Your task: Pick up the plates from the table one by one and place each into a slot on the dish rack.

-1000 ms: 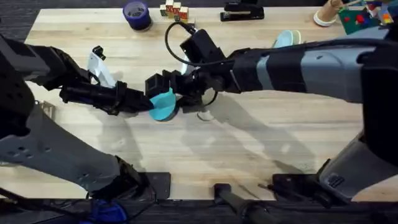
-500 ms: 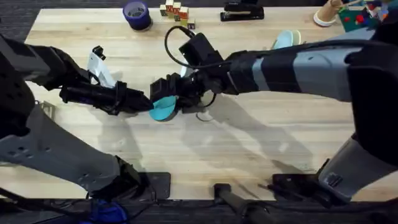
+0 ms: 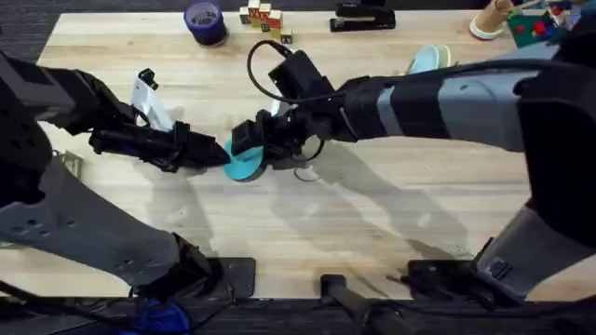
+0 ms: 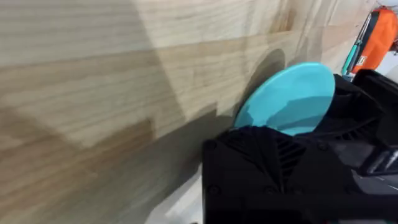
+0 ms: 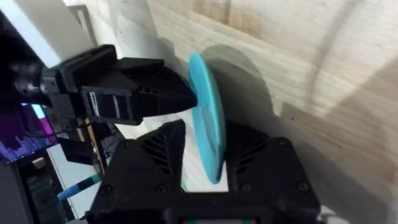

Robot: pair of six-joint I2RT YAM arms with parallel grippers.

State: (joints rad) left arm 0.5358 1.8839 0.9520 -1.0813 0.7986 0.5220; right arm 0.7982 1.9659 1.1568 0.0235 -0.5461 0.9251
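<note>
1. Now my right gripper (image 3: 250,141) is closing on the teal plate (image 3: 244,164) on edge, centre frame.
2. My left gripper (image 3: 220,153) is pinching the plate's opposite rim above the table (image 3: 372,223).

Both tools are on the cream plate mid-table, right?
Not cream. The plate between the left tool and the right tool is bright teal, as the right wrist view shows plainly. The rest holds: both tools meet at it over the middle of the table.

light wooden table (image 3: 372,214); purple tape roll (image 3: 204,20), small blocks (image 3: 263,16), black stapler (image 3: 362,17), pale blue plate (image 3: 429,60)
</note>
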